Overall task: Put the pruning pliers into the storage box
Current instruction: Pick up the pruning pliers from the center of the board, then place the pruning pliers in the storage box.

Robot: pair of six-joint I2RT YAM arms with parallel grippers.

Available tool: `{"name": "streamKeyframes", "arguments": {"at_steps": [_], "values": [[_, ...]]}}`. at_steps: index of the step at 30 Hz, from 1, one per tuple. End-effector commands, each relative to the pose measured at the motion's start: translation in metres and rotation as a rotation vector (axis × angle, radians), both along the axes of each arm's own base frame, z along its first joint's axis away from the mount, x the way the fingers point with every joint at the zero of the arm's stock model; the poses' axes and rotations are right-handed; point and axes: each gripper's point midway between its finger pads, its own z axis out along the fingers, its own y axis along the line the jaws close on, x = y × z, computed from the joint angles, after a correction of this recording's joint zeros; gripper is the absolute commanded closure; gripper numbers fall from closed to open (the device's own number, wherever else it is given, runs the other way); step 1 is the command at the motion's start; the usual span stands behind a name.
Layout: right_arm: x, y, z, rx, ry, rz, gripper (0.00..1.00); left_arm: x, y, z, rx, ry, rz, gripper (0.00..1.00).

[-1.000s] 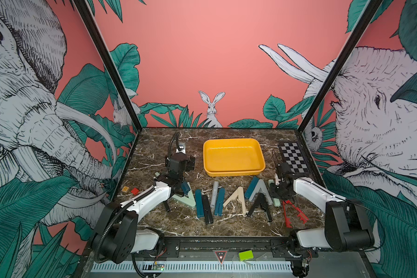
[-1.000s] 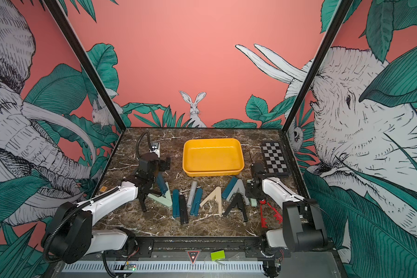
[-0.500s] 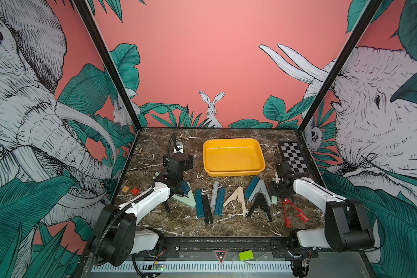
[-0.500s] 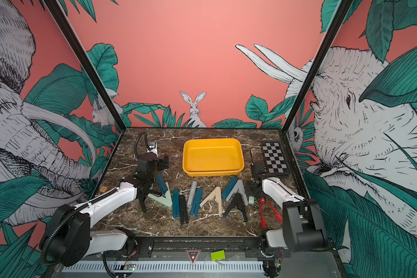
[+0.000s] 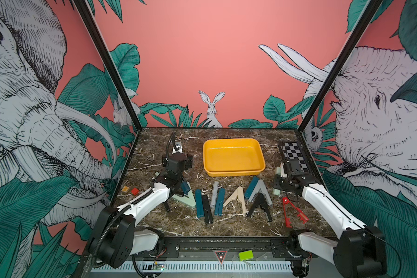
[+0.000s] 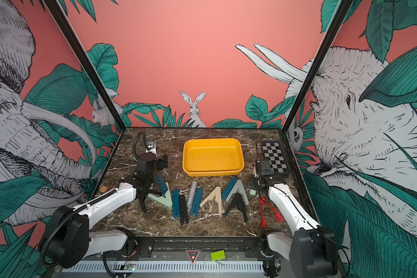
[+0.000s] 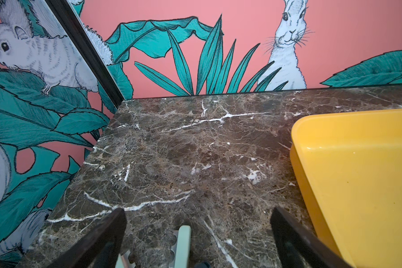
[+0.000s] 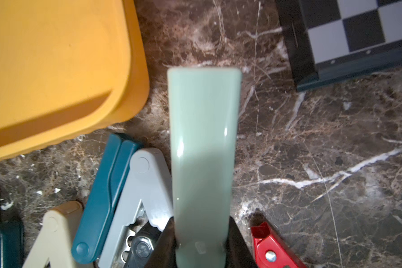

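Right arm stretches forward at centre-right in both top views, right gripper pinching a folded mint pliers. Left gripper, spread wide and empty, hangs over a V-shaped mint pliers left of centre. Storage box sits mid-frame, chequered board to its right.

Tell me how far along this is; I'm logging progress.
Done: nothing, the storage box is empty. In hand: the right gripper is shut on mint pliers. To do: the left gripper, jaws open, hangs over a second mint pair; the other pliers lie on the table.
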Motion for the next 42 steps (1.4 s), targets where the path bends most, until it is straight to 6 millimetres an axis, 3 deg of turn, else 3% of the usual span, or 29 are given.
{"name": "streamKeyframes", "arguments": {"at_steps": [1, 8, 16, 25, 27, 31, 42], "values": [[0.021, 0.009, 0.034, 0.041, -0.129, 0.006, 0.86, -0.007, 0.006, 0.008, -0.020, -0.027, 0.030, 0.01], [0.057, 0.036, 0.064, 0.110, -0.262, 0.033, 0.88, -0.010, 0.009, 0.003, -0.031, -0.017, 0.041, 0.01], [0.101, 0.076, 0.080, 0.090, -0.316, 0.116, 0.88, -0.013, 0.012, -0.002, -0.030, 0.011, 0.053, 0.01], [0.148, 0.095, 0.066, -0.008, -0.285, 0.154, 0.88, -0.020, 0.030, -0.013, -0.069, 0.046, 0.109, 0.01], [0.157, 0.099, 0.053, -0.043, -0.249, 0.184, 0.88, -0.021, 0.033, -0.014, -0.070, 0.054, 0.118, 0.01], [0.165, 0.099, 0.033, -0.101, -0.191, 0.213, 0.88, -0.024, 0.037, -0.016, -0.073, 0.064, 0.128, 0.01], [0.181, 0.098, 0.002, -0.159, -0.083, 0.242, 0.87, -0.025, 0.040, -0.018, -0.089, 0.070, 0.141, 0.01]]}}
